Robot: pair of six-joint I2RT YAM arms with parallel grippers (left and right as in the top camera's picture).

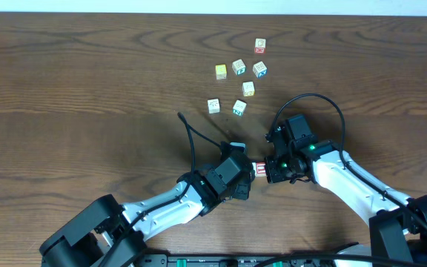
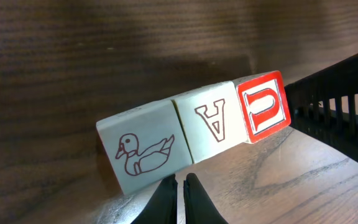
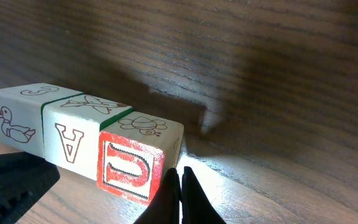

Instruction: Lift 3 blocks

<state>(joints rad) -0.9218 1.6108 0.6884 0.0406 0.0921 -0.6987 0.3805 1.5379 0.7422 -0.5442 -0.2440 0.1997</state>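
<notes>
- From overhead the three blocks show only as a small red-and-white speck between the two gripper heads, low and right of centre on the table; the arms cover the rest.
- Whether the row rests on the wood or hangs clear of it cannot be told.
- In the wrist views the blocks sit face to face in one straight row: duck block, A block, U block.
- A black slotted body meets the U end and a blurred dark body sits by the duck end; the contact itself is hidden.
- The left gripper has its thin fingers pressed together with nothing between them, the tips just below the duck block.
- The right gripper is likewise closed on nothing, its tips beside the U block's lower corner.
- The blocks are small wooden cubes with softly worn edges; two have pale faces with thin red outline drawings, and one has a red face with a white panel.
- Readable marks: "A" and "U", the first upside down and the second on its side in the wrist views, and a duck outline.
- The top faces carry a curled mark, a crossed figure and a small outline drawing, all too small to name.
- Seven loose cubes lie well apart at the table's far side; their marks are unreadable.
- The table is dark, strongly grained wood.
</notes>
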